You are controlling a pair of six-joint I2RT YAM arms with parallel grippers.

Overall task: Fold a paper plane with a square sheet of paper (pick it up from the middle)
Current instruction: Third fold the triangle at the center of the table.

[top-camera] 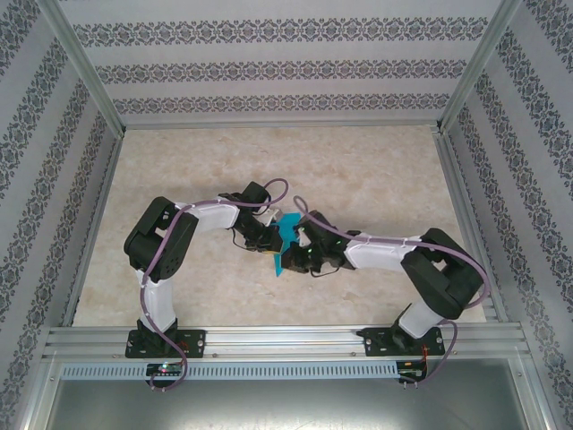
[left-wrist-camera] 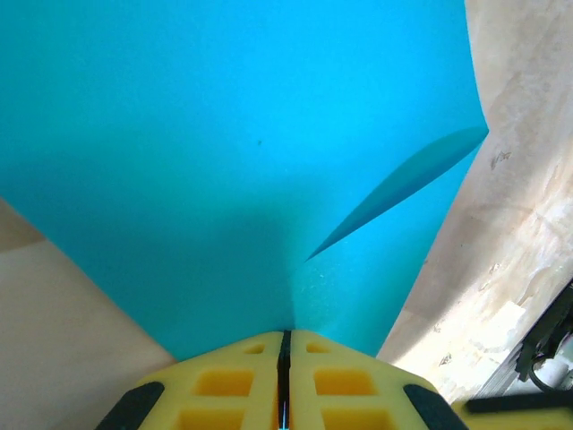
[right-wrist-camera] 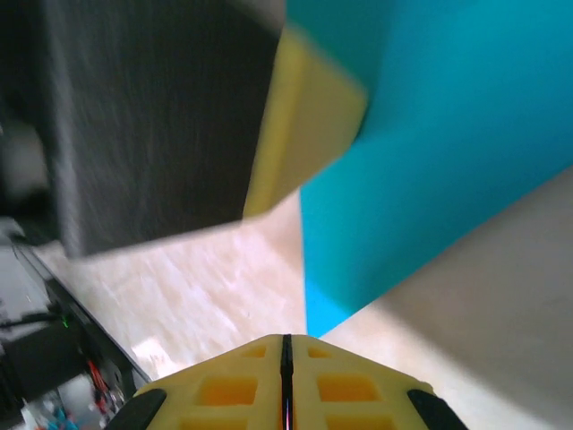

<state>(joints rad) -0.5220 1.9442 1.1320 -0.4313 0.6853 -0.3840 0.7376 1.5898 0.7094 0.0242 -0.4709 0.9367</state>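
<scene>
Pinching creased teal-blue matte paper sheet [left-wrist-camera: 224, 161] in fully closed left pincer [left-wrist-camera: 285, 337], above marbled beige worktop [top-camera: 376, 179] | right pincer [right-wrist-camera: 286, 339] closed at sheet's lower corner, hold unclear | next: keep sheet taut, align edges before pressing centre crease.

top external is looking down from behind over the whole table [top-camera: 376, 170] | both wrist cameras are closely facing the same square sheet of paper [left-wrist-camera: 224, 134]
</scene>
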